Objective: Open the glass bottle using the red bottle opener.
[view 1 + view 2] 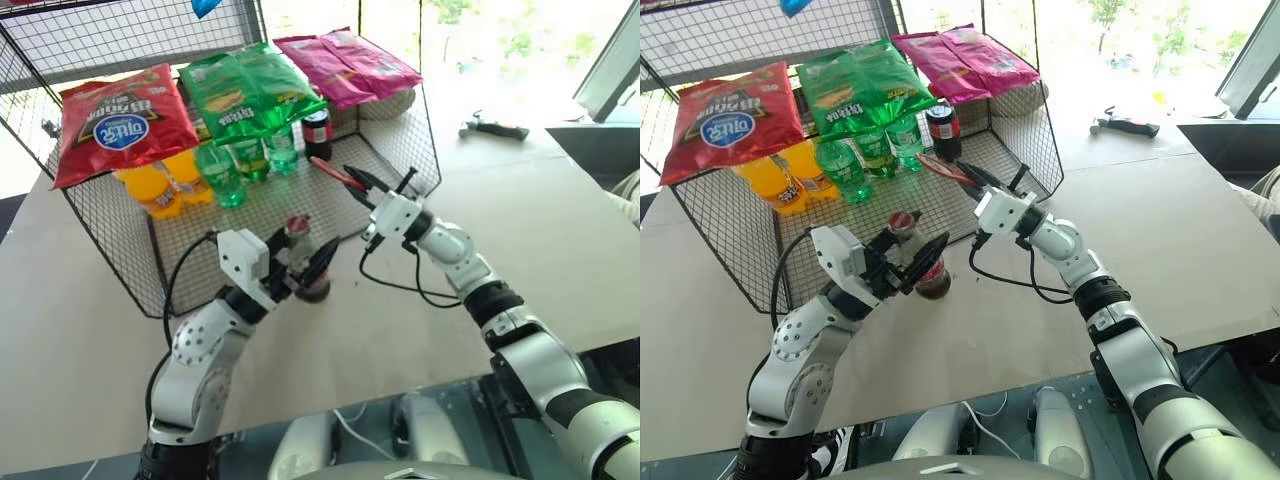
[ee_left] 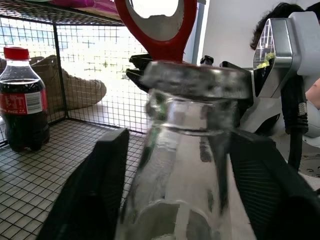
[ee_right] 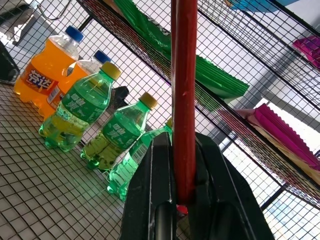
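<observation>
Opener [image 1: 334, 172] up beyond capped glass bottle [image 1: 303, 262], apart

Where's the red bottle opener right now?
The red bottle opener is clamped in the right gripper, raised beyond the glass bottle and just before the short dark cola bottle.

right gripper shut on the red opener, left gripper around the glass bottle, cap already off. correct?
Not quite: the cap is on. The left wrist view shows the metal cap seated on the glass bottle, with the red bottle opener beyond it. The rest holds: right gripper shut on the opener, left gripper around the bottle.
</observation>
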`<action>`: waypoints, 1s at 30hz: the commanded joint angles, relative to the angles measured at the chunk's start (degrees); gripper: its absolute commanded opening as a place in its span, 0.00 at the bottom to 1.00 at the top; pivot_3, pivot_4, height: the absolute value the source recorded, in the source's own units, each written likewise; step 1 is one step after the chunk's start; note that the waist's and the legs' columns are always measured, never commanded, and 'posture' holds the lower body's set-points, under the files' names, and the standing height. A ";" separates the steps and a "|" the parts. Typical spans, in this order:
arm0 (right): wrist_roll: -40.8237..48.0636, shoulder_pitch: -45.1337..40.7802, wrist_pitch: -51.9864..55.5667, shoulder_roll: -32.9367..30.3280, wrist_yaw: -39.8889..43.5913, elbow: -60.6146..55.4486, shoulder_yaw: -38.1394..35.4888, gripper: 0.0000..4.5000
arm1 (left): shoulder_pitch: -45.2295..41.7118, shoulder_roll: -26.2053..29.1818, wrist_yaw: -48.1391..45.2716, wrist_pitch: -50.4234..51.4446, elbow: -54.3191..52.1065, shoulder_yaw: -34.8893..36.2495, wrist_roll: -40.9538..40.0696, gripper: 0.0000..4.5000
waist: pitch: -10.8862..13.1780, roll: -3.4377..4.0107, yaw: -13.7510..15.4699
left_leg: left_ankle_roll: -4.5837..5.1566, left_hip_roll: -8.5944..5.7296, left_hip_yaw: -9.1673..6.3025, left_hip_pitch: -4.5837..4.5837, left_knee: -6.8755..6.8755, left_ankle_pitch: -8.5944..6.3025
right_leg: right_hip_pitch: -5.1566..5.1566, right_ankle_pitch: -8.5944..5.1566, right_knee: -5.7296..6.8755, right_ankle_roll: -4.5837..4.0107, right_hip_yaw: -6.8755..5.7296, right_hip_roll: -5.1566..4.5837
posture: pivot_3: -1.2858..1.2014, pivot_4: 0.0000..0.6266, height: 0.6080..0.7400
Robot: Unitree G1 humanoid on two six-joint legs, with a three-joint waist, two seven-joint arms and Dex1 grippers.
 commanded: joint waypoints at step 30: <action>-0.13 6.64 0.30 0.40 5.28 -11.55 1.55 0.00 | 0.78 0.71 -2.35 -6.39 1.07 0.22 2.02 0.63 | 0.01 0.00 0.07 | 0.00 0.00 0.01 0.01 -0.02 0.00 | -0.01 0.00 0.01 0.00 -0.07 0.01 | 0.52 0.24 0.96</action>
